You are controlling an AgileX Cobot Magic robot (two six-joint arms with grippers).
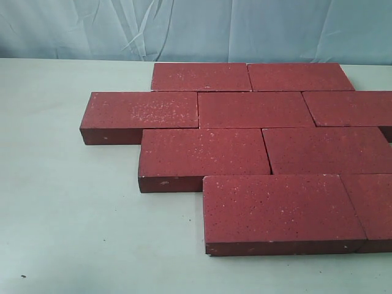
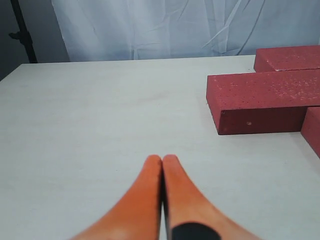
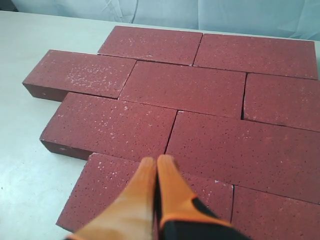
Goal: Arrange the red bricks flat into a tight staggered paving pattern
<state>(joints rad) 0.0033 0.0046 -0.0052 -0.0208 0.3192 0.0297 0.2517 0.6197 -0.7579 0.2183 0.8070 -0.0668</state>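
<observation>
Now | we find red bricks (image 1: 256, 109) flat, rows offset so joints stagger | left gripper (image 2: 162, 159) and right gripper (image 3: 157, 160) pinched closed, empty.

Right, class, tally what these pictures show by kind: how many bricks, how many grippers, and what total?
Bricks: 9
Grippers: 2, left gripper and right gripper
Total: 11

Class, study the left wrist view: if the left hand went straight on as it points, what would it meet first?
Likely nothing soon: the left hand points across the table toward the white cloth; the red bricks sit beside that line. Its height is unclear.
</observation>
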